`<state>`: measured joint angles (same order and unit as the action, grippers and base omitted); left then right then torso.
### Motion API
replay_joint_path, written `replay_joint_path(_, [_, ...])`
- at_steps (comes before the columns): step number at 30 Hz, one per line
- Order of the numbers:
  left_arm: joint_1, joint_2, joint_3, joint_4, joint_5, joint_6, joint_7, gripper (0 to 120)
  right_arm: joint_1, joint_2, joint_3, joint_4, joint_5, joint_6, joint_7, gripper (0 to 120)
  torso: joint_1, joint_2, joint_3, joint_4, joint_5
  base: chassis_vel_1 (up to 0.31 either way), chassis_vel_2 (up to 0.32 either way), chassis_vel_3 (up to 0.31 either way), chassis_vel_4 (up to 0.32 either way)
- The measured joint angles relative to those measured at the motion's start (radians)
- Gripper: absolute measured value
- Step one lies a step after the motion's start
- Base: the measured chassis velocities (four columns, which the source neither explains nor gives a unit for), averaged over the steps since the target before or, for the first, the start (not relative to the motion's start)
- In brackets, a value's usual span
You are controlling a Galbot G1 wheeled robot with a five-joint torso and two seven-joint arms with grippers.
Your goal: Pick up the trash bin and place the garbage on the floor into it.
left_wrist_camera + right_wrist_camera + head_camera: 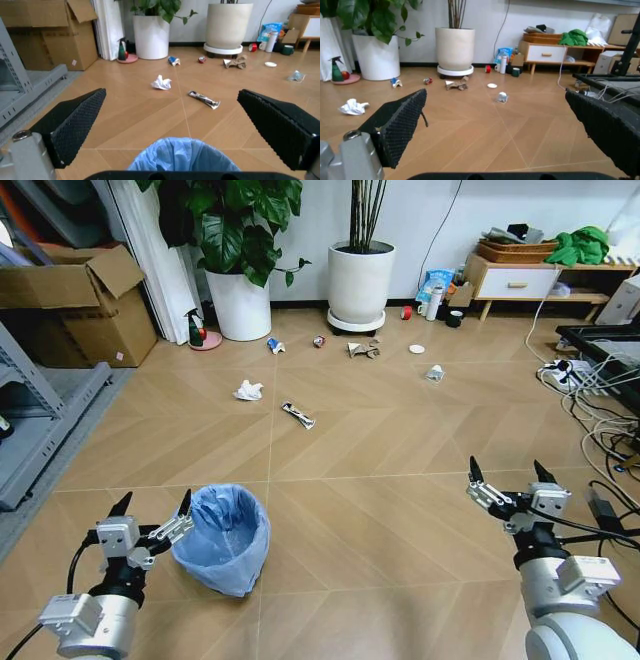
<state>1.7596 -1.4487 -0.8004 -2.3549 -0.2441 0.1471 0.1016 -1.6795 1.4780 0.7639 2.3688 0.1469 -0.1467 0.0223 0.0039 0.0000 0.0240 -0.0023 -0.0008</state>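
The trash bin (225,538) (182,155), lined with a light-blue bag, stands upright on the floor (400,510). My left gripper (153,505) (177,123) hangs open just to its left, well above rim height and holding nothing. On the right, over bare floor, my right gripper (506,475) (500,123) is open and empty too. Garbage lies farther off: crumpled white paper (248,390) (161,83) (354,107), a flattened wrapper (298,415) (204,99), a blue can (275,345), a red can (319,341), cardboard bits (363,350) (456,85), a white lid (417,349) and a crumpled cup (435,373) (502,97).
Two white planters (240,305) (360,285) stand at the back wall, with a green spray bottle (194,328) beside the left one. A cardboard box (85,305) and a metal rack (40,430) border the left. Cables (590,395) and a low cabinet (515,280) sit on the right.
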Motion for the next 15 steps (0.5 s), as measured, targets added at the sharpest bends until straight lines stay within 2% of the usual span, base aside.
replay_joint_path(12, [-0.012,0.022,0.000,0.014,-0.007,0.020,0.010,100,0.010,0.010,-0.003,-0.009,-0.008,-0.003,-0.017,100,0.000,0.000,0.000,0.0000,0.0001,0.000,0.000,0.000,0.000])
replay_joint_path(15, [-0.025,0.052,-0.003,0.031,-0.019,0.042,0.007,100,0.009,0.011,-0.002,-0.011,-0.008,-0.001,-0.017,100,0.000,0.000,0.000,0.0000,0.0001,0.000,0.000,0.000,0.000])
